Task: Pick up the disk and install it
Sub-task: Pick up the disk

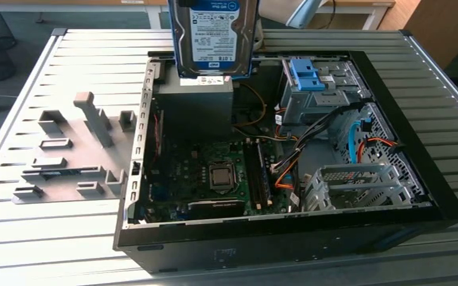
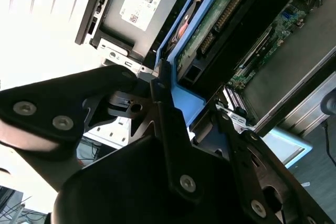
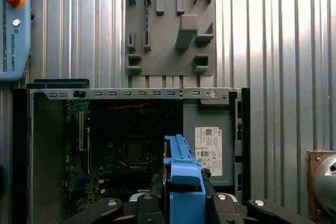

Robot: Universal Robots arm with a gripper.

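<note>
Gripper is clamped on the disk. Its black fingers are pressed against the blue rails along the disk's edges. The disk is held on edge in the air above the open computer case, clear of it. Its white-and-blue label is turned toward the exterior view. In the second wrist view the disk's green circuit-board side is seen, with a blue rail running along it.

Below the disk, inside the case, a dark grey power supply box with a white sticker is noted. The motherboard is exposed in the middle of the case. A bare blue bracket is seated in the drive cage, at the case's corner toward the exterior view's right.

The case is laid on its side on the slatted metal surface. Just beside the case, on the exterior view's left, a grey fixture plate with raised blocks is set on the surface.
</note>
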